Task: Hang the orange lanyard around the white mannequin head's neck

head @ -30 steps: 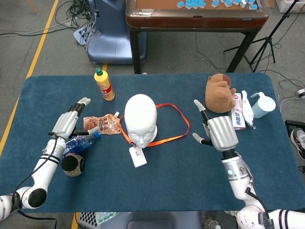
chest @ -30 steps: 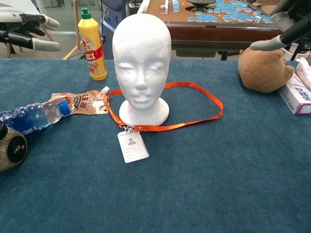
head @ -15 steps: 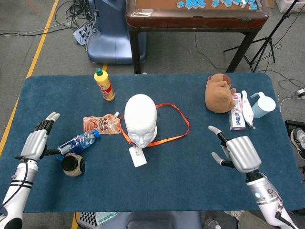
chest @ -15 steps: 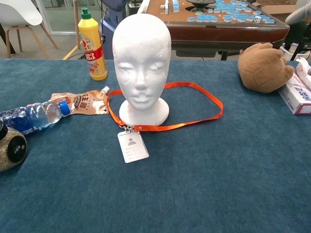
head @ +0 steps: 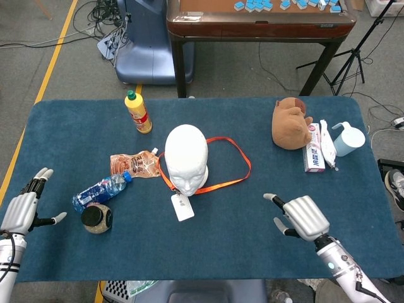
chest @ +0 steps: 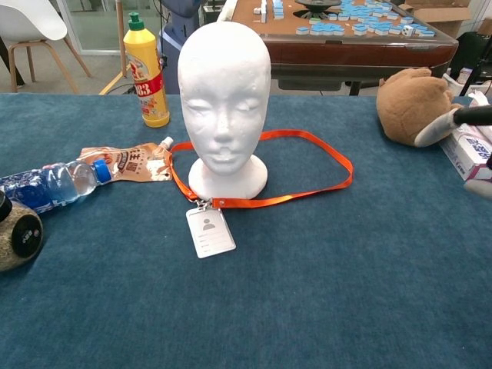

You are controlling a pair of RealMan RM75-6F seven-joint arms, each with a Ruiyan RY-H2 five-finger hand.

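At the far left edge of the desk [head: 252, 240], the left hand [head: 22, 211] hangs over the border with its fingers [head: 39, 181] straight and slightly apart, thumb out to the side; it holds nothing. This hand shows only in the head view.

Next to the right, a round jar of grains with a black lid sits near the front, and just behind it a water bottle [head: 101, 189] with blue cap lies on its side. Behind the bottle lies a flat snack pouch [head: 134, 165]. A yellow bottle [head: 137, 112] with green cap stands upright further back.

In the middle, the head [head: 187, 158] stands upright on its base. The lanyard [head: 242, 165] lies on the desk as an orange loop around the base; it goes wide to the right of the head and passes close on the left. Its white badge [head: 182, 206] lies flat in front of the base.

Further right, the right hand [head: 302, 216] is above the front part of the desk, well apart from the lanyard, fingers [head: 272, 199] apart and holding nothing. In the chest view only its fingertips show at the right edge.

At the back right are a brown plush toy [head: 290, 124], a box [head: 315, 154] beside it, a white packet [head: 327, 144] and a pale blue cup [head: 348, 139].
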